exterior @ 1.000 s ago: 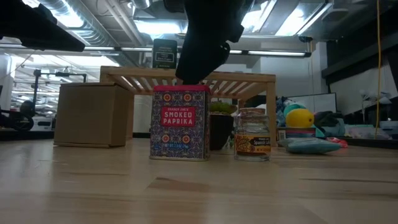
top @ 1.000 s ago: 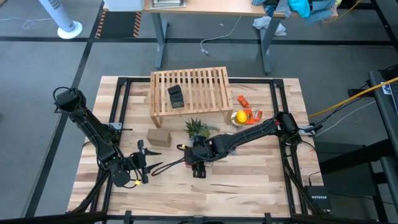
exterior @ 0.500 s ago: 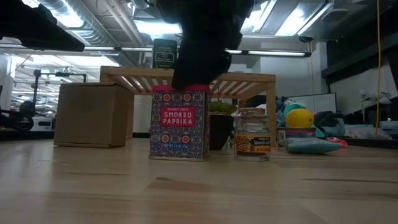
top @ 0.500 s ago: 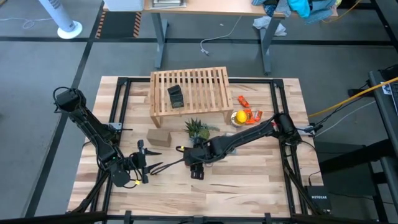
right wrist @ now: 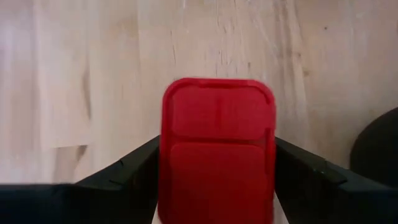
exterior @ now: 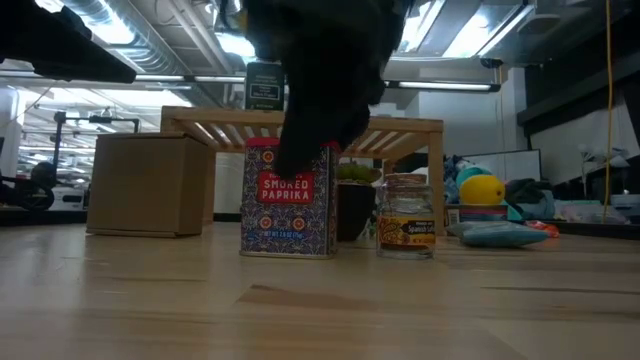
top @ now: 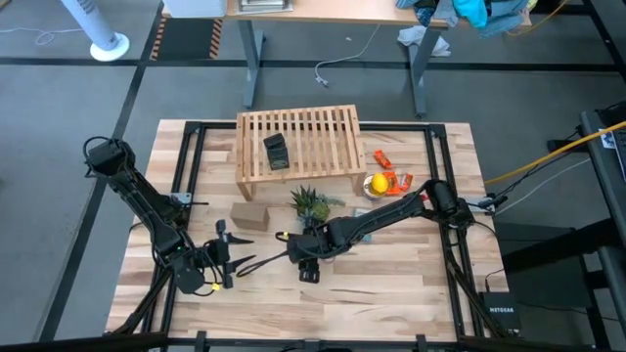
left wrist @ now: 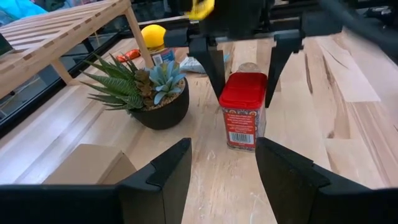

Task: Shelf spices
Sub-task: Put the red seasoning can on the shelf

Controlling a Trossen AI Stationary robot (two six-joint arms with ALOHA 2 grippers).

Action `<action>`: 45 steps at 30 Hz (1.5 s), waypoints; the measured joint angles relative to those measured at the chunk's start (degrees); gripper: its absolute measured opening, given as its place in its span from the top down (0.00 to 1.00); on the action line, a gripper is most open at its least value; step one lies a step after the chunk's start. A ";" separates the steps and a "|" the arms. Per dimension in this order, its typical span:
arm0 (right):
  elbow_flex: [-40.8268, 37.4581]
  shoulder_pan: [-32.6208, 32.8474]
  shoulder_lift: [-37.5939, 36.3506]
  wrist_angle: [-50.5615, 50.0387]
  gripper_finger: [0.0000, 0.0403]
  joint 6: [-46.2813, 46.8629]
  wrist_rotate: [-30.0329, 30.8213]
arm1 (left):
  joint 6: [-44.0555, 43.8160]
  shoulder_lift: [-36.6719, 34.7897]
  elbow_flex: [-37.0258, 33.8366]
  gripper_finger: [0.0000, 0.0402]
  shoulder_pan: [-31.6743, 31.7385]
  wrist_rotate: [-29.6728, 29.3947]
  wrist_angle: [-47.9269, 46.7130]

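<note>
The red paprika tin (top: 309, 272) (exterior: 289, 200) stands upright on the table, near the middle. My right gripper (left wrist: 244, 99) hangs over it, open, with one finger on each side of its red lid (right wrist: 217, 124). The small round jar (exterior: 406, 216) stands just beside the tin, toward the table's right. The dark tin (top: 277, 152) stands on the slatted top of the wooden shelf (top: 298, 142) at the far side. My left gripper (left wrist: 221, 180) waits open, low over the near left of the table, pointing at the red tin. My right gripper comes at the red tin from above, pointing down, its fingers (left wrist: 212, 71) flanking the tin's top end (left wrist: 244, 93). The tin stands upright with its base on the table. Whether the fingers touch its sides, I cannot tell.
A potted succulent (top: 311, 202) stands between the tin and the shelf. A cardboard box (top: 250, 215) sits on its left. A yellow lemon-shaped item (top: 379, 184) and orange items (top: 394, 179) lie to the right of the shelf. A blue packet (exterior: 500, 233) lies near them.
My right gripper has come down over the red tin; its fingers now reach past the lid. The tin, the jar and my left arm have stayed where they were.
</note>
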 joint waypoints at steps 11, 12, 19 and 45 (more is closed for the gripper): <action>-0.04 -0.01 1.62 -0.68 0.49 -4.73 3.56 | -0.02 -0.02 0.00 0.57 0.00 0.02 -0.09; 0.05 0.00 1.60 -0.92 0.49 -4.92 3.91 | -0.02 -0.02 0.00 0.57 0.00 0.04 -0.17; 6.31 0.00 1.41 -9.99 0.49 -7.19 9.94 | 0.00 -0.02 0.00 0.57 0.00 0.02 -0.24; 37.23 -12.33 1.27 -39.50 0.49 -25.01 26.85 | -1.34 0.02 0.00 0.57 0.00 1.67 -0.19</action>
